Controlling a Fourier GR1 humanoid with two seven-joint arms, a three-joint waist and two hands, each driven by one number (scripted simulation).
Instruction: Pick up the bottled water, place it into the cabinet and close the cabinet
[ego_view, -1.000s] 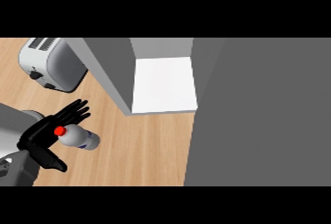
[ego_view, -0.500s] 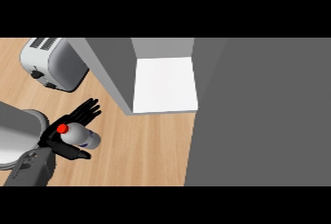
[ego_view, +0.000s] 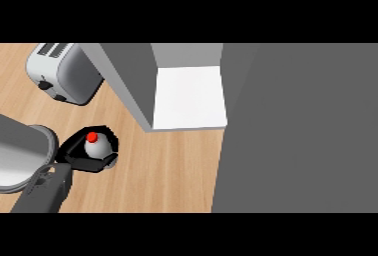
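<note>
The bottled water (ego_view: 98, 148) is white with a red cap (ego_view: 92, 136) and stands upright over the wooden counter at the lower left. My left hand (ego_view: 87, 163) is shut on it: black fingers curl round its far and right sides and the thumb lies across its near side, hiding most of the body. The grey forearm (ego_view: 46, 192) comes in from the lower left. The cabinet (ego_view: 125, 85) stands open to the upper right of the bottle, showing a white inner floor (ego_view: 188, 97). My right hand shows nowhere.
A silver toaster (ego_view: 63, 75) stands at the back left, close to the cabinet's grey side wall. A large light-grey rounded body (ego_view: 22, 155) fills the left edge beside my forearm. A wide grey panel (ego_view: 295, 130) covers the whole right side.
The hand's fingers were spread beside the bottle; they have now curled round it. Hand and bottle have shifted right and toward the cabinet.
</note>
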